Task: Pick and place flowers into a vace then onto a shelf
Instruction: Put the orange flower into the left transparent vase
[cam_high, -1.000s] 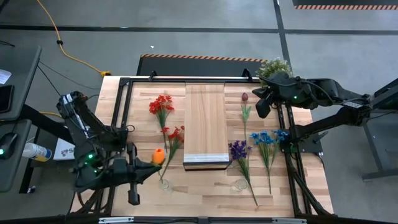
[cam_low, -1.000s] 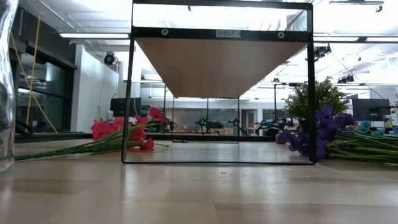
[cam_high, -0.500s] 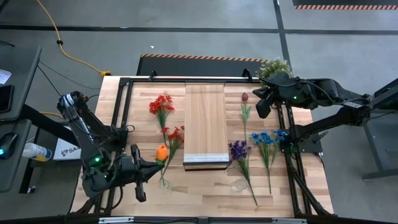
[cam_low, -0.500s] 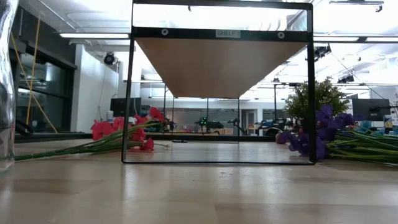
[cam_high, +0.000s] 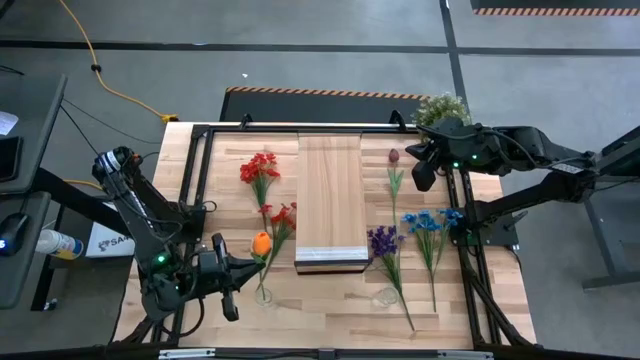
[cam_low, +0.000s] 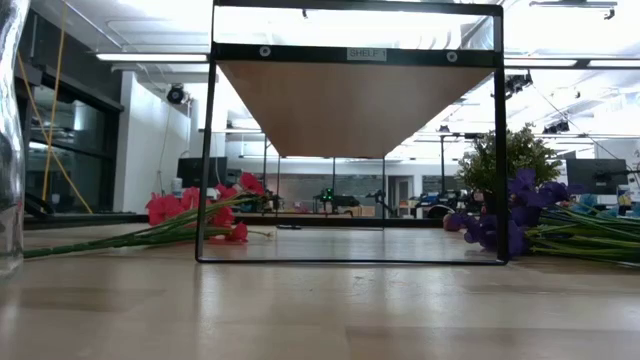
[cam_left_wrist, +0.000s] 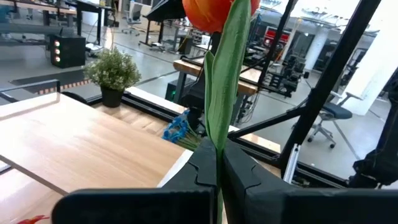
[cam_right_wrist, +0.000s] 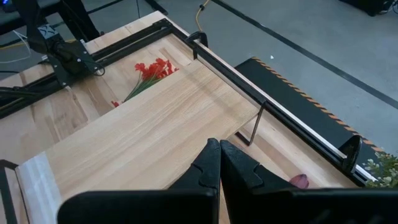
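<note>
**Left arm is lowering an orange flower toward the glass vase**

The left gripper (cam_high: 243, 270), jaws clamped on the stem of an orange flower (cam_high: 261, 243), is hovering at the near left of the desk (cam_high: 330, 318), just beside a clear glass vase (cam_high: 263, 294) standing near the front edge. In the left wrist view the stem (cam_left_wrist: 222, 93) is standing close to upright, its long axis running vertical, the orange head at the top and the cut end hidden below the jaws. To do this step well, the arm is needing to bring the hidden stem tip squarely over the narrow vase mouth, keep the stem plumb, then descend slowly before letting go; a tilted stem could catch the rim and tip the glass. The shelf (cam_high: 330, 195) is standing at the middle of the desk, with red flowers (cam_high: 262, 168) lying to its left and purple flowers (cam_high: 383, 241) and blue flowers (cam_high: 430, 223) to its right. The right gripper (cam_high: 423, 170) is waiting at the far right, jaws together.
</note>
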